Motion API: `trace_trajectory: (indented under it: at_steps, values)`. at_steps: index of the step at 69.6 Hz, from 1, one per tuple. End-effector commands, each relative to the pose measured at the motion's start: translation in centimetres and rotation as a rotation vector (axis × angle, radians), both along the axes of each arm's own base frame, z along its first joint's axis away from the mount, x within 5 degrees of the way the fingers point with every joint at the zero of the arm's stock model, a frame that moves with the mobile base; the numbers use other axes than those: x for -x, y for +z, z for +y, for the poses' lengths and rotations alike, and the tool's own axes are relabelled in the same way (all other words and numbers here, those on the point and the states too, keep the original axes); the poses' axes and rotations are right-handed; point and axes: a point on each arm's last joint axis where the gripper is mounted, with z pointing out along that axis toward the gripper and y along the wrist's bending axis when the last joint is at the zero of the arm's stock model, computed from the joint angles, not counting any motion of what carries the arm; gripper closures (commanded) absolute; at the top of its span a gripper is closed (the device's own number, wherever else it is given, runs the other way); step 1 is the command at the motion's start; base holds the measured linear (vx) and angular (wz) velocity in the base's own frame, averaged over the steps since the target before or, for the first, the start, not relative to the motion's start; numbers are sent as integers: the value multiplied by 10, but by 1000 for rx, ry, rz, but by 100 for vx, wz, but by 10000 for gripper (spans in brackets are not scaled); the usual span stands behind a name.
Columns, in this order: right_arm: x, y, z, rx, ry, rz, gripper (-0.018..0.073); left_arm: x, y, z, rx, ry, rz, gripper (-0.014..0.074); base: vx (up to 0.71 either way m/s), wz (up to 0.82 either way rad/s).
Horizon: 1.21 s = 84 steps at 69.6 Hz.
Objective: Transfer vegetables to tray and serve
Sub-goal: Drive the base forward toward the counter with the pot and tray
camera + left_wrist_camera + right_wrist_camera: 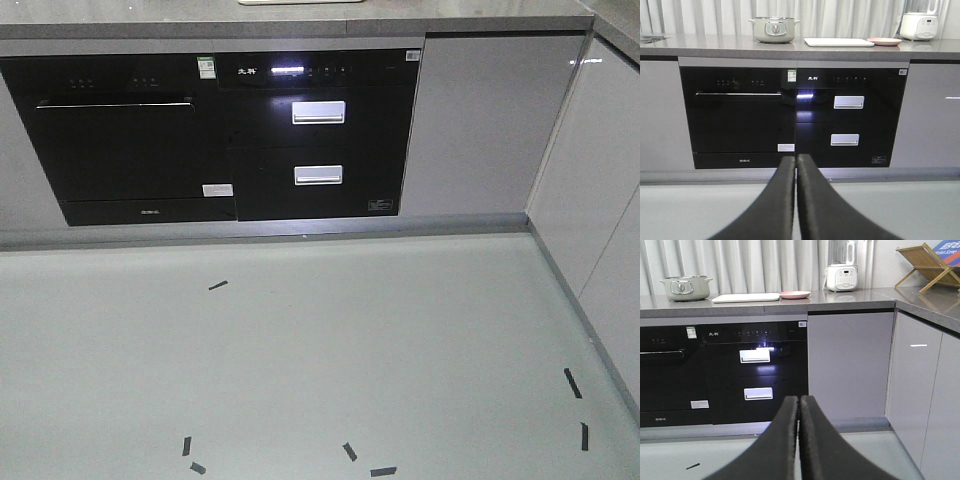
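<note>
The cream-white tray (pixel 839 42) lies flat on the grey countertop, far ahead of both arms; the right wrist view shows the tray (pixel 746 298) left of centre. A round pink plate (pixel 884 41) sits just to its right, and the same plate (pixel 794 294) appears in the right wrist view. No vegetables show in any view. My left gripper (pixel 796 159) is shut with nothing in it, at about counter height and pointing at the black appliance fronts. My right gripper (pixel 799 399) is likewise shut and empty.
A pale green pot (pixel 773 29) stands left of the tray, a white blender (pixel 842 270) right of the plate, a wooden rack (pixel 927 265) on the side counter. Black built-in appliances (pixel 200 140) fill the cabinet front. Black tape marks (pixel 218 285) dot the floor; white cabinets (pixel 600 230) run along the right.
</note>
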Motion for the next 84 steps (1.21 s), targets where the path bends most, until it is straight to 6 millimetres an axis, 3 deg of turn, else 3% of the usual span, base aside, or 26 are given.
trace_trajectory:
  at_steps: [1, 84]
  values:
    - [0, 5, -1, 11, -12, -74, 564, 1, 4, -1, -1, -6, -76, 604, 9, 3]
    - [0, 5, -1, 11, -12, -74, 564, 1, 4, -1, -1, -6, -76, 604, 15, -1]
